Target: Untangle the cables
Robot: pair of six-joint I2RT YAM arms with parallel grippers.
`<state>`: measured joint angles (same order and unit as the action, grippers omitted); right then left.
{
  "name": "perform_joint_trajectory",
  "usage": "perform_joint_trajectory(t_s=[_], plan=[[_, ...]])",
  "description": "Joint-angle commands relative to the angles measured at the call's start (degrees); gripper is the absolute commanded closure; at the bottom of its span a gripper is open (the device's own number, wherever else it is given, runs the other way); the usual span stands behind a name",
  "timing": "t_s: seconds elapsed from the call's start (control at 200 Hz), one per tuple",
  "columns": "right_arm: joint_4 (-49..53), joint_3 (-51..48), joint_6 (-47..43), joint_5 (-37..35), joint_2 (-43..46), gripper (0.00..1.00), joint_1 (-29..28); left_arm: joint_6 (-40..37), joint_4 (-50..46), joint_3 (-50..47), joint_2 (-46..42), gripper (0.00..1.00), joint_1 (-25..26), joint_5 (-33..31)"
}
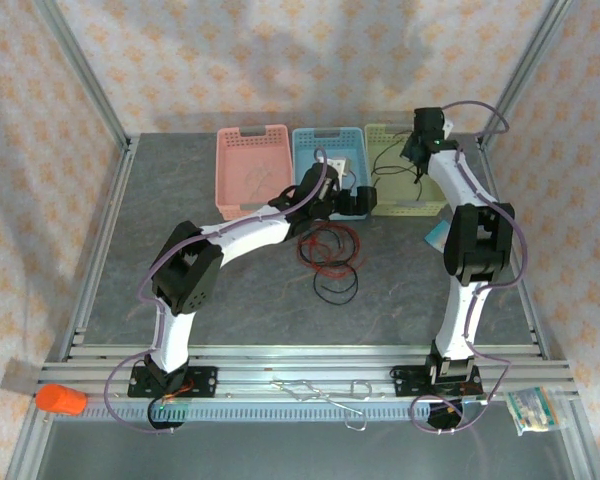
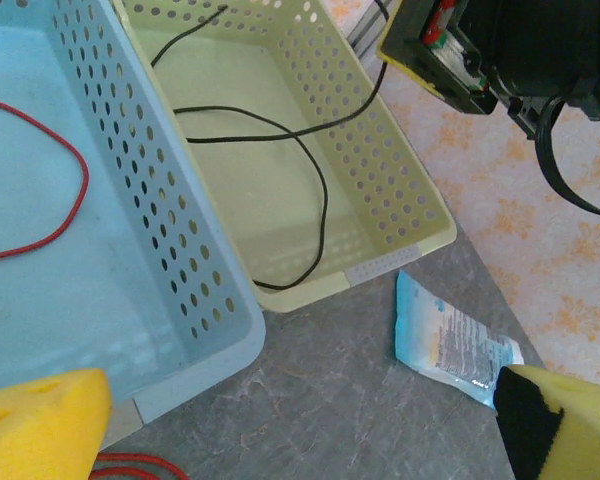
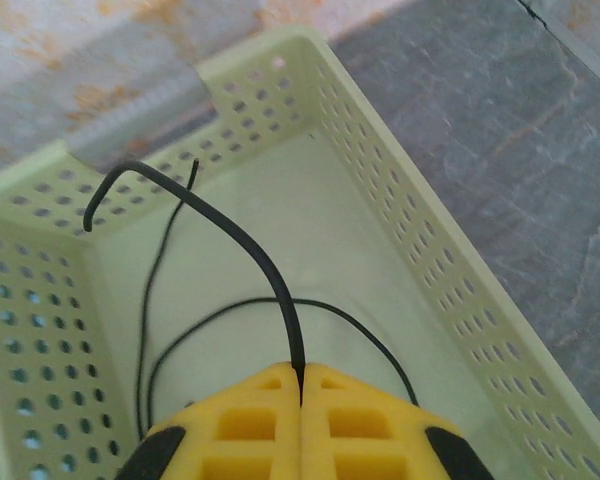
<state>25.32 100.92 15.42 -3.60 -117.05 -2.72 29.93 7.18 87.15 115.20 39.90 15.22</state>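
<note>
A tangle of red and black cables (image 1: 328, 255) lies on the grey table in front of the baskets. One black cable (image 3: 270, 270) rises out of the pale green basket (image 3: 420, 200), and my right gripper (image 3: 300, 375) is shut on it above that basket; another loops on the basket floor (image 2: 320, 190). A red cable (image 2: 75, 170) lies in the blue basket (image 2: 210, 330). My left gripper (image 2: 300, 430) hangs open over bare table by the blue basket's front corner, nothing between its yellow fingers (image 2: 40, 420). In the top view the left gripper (image 1: 355, 200) and right gripper (image 1: 417, 150) are apart.
A pink basket (image 1: 252, 170) stands left of the blue one. A light blue packet (image 2: 450, 340) lies on the table in front of the green basket. An orange object (image 1: 60, 400) and a small packet (image 1: 535, 408) sit by the front rail.
</note>
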Motion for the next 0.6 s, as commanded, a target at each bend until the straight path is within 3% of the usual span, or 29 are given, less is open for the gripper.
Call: perform_joint_trajectory(t_s=[0.0,0.175,0.335,0.596], plan=[[1.1,-1.3,1.0,-0.5,0.0,1.0,1.4,-1.5,1.4,-0.3,-2.4,0.01,1.1,0.2],[2.8,0.4,-0.4,-0.2,-2.5,1.0,1.6,-2.6,-0.5,0.9,-0.8,0.01,2.4,-0.2],[3.3,1.2,-1.2,0.9,-2.2,0.78,1.6,-3.4,-1.1,0.3,-1.5,0.01,3.5,-1.9],[3.6,-0.5,-2.0,-0.1,3.7,0.7,1.6,-4.7,-2.1,-3.1,-8.3,0.01,4.0,-6.2]])
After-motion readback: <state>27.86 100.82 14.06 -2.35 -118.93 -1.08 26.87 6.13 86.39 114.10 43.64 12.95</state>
